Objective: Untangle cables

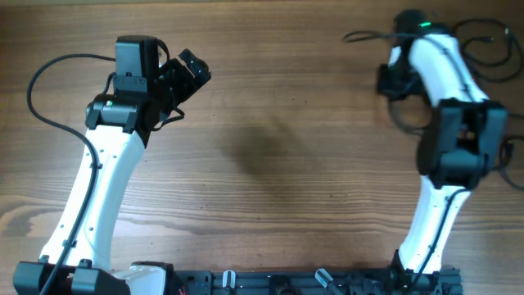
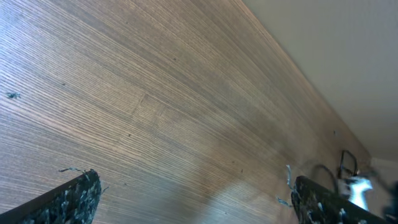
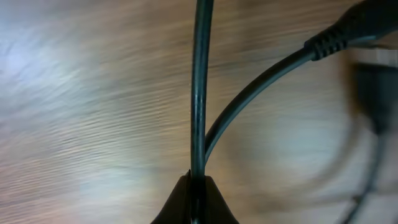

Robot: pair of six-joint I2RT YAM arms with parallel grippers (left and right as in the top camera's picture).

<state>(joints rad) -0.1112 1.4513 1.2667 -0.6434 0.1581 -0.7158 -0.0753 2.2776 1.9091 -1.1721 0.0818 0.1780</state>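
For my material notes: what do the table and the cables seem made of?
Table: wood or wood-look laminate, matte; grain lines run along it. Cables: black rubber or plastic jacket, smooth, faint lengthwise sheen; one ends in a ribbed moulded collar.

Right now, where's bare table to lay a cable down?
Bare table between the left arm and right arm. Crowded at the far right corner: cables loop around the right gripper, shut on one.

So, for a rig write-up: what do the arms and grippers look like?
The left arm and right arm are white shells with black joints and wrist blocks, trailing black wires. A green light shows on the right one. The left gripper's fingers are black, speckled.
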